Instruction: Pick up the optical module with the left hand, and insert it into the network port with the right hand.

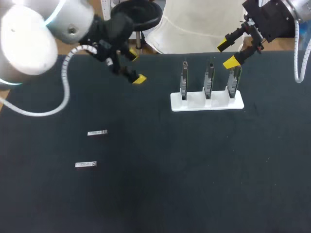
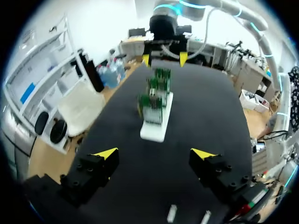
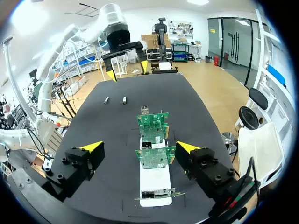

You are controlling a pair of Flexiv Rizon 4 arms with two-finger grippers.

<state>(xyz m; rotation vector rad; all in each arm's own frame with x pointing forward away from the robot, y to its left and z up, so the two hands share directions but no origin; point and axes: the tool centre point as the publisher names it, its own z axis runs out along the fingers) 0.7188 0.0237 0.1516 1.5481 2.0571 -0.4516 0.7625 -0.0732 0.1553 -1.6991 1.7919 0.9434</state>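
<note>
Black counter (image 1: 155,194) carrying two untouched optical modules (image 1: 97,132); left end effector (image 1: 135,67) hovering open, needing descent onto one; right end effector (image 1: 226,54) idling open.

Two optical modules (image 1: 97,132) lie at 8 o'clock on the surface (image 1: 170,184); the white rack (image 1: 206,103) stands at 2 o'clock.

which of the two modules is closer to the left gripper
The module nearer the white stand; the other module lies farther from the left gripper.
</note>
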